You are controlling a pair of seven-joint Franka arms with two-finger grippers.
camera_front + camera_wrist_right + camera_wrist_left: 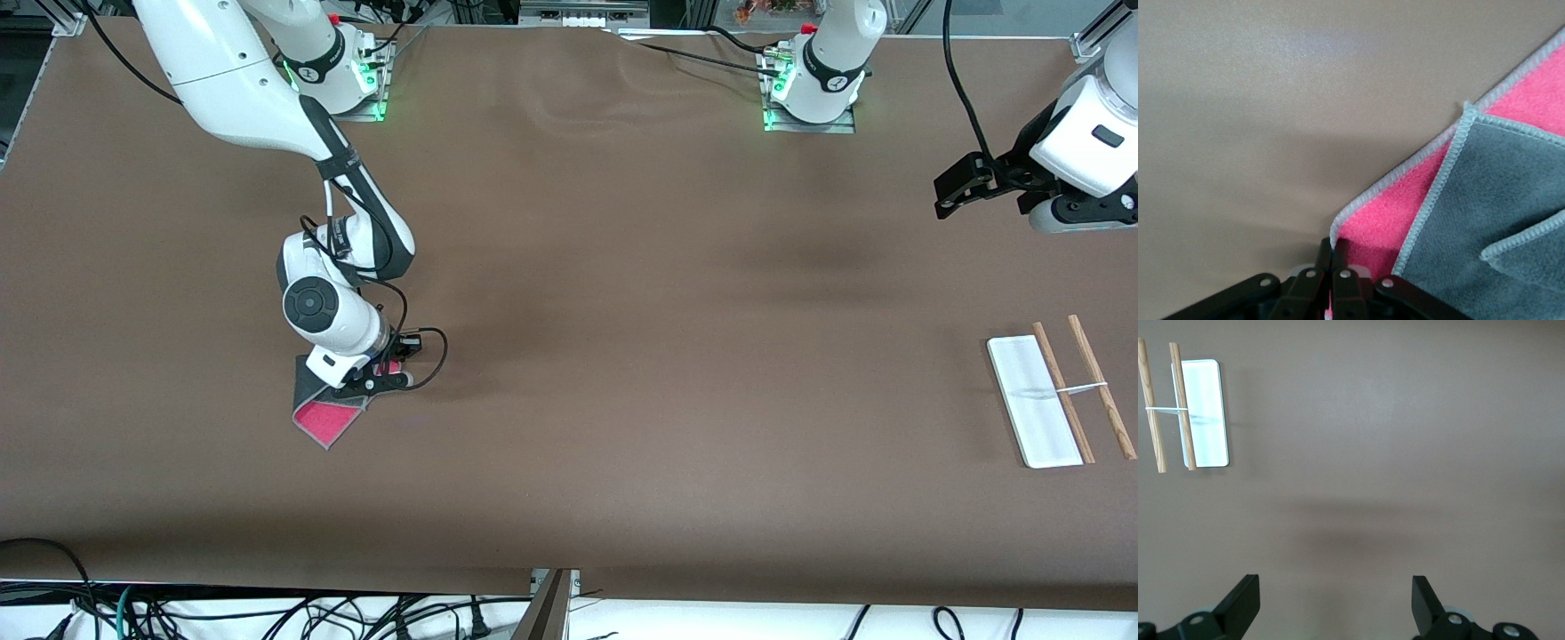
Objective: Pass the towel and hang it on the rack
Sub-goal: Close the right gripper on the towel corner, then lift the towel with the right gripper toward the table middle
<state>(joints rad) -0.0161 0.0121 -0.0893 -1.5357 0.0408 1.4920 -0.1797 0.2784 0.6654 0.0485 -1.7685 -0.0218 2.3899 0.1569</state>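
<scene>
Right wrist view shows my right gripper (1332, 257) pinched shut on the towel (1485, 193) at its very corner, low at the table's eight o'clock. So thin a bite could slip when lifting. My left gripper (1335, 603) waits, fingers apart, over bare table near the rack (1040, 404) at three o'clock.

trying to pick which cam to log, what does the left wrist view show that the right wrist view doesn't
Only the left wrist view shows the rack, with its white base, two wooden rods and thin crossbar, and the open left hand held over bare table.

Only the right wrist view shows the towel, folded so pink and grey faces both show, and the right hand shut on the towel's corner.

Both show the brown table surface.
</scene>
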